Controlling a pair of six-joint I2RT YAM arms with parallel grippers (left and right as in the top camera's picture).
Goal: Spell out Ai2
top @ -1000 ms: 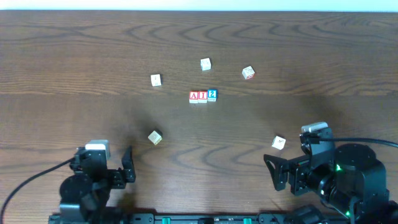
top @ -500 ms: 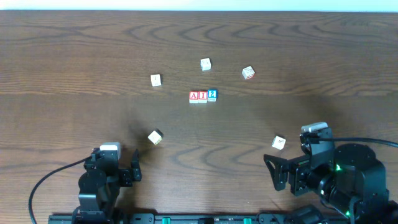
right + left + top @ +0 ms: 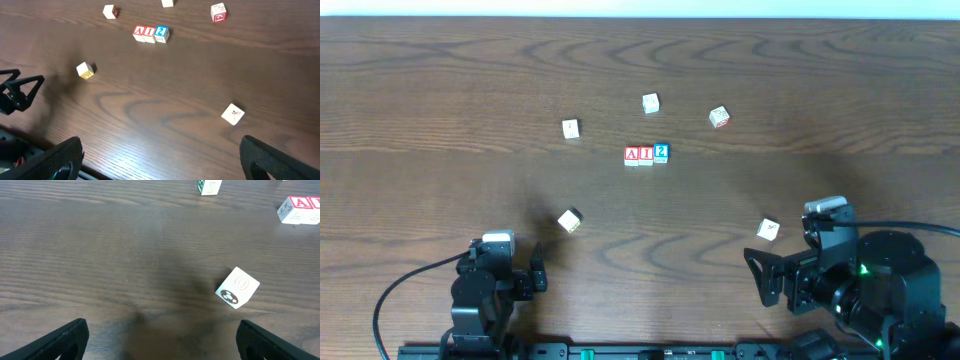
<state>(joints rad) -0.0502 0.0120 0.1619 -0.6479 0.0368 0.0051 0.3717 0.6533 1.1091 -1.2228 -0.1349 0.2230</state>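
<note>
Three blocks stand touching in a row mid-table: a red A block, a red I block and a blue 2 block. The row also shows in the right wrist view, and its A end shows in the left wrist view. My left gripper is open and empty near the front edge, its fingers low in the left wrist view. My right gripper is open and empty at the front right, its fingers low in the right wrist view.
Loose blocks lie around: one before the left gripper, one near the right gripper, one at back left, one at back centre, a red-marked one at back right.
The left arm has moved down toward the table. The right arm and all blocks have not moved.
</note>
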